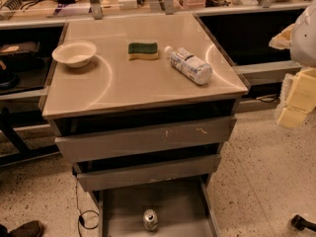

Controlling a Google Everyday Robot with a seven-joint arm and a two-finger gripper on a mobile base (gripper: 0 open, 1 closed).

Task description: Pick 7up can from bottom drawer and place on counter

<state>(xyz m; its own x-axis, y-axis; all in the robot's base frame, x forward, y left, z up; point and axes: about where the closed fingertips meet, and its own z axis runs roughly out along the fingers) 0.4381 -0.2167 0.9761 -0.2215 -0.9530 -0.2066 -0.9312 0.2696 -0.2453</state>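
Note:
The 7up can [150, 219] stands upright on the grey floor of the bottom drawer [177, 206], which is pulled out at the foot of the cabinet. The can is near the drawer's front middle, and its shiny round top shows. The beige counter [148, 83] tops the cabinet above the two upper drawers. My gripper [297, 98] is at the right edge of the view. It hangs from the white arm [306, 31], higher than the counter top, to the right of the cabinet and well above the can. It holds nothing that I can see.
On the counter lie a clear plastic bottle [190, 65] on its side, a green-and-yellow sponge [143, 50] and a white bowl [74, 53]. A black cable [85, 220] loops on the floor left of the drawer. A shoe [24, 229] is at bottom left, and a dark caster [302, 223] at bottom right.

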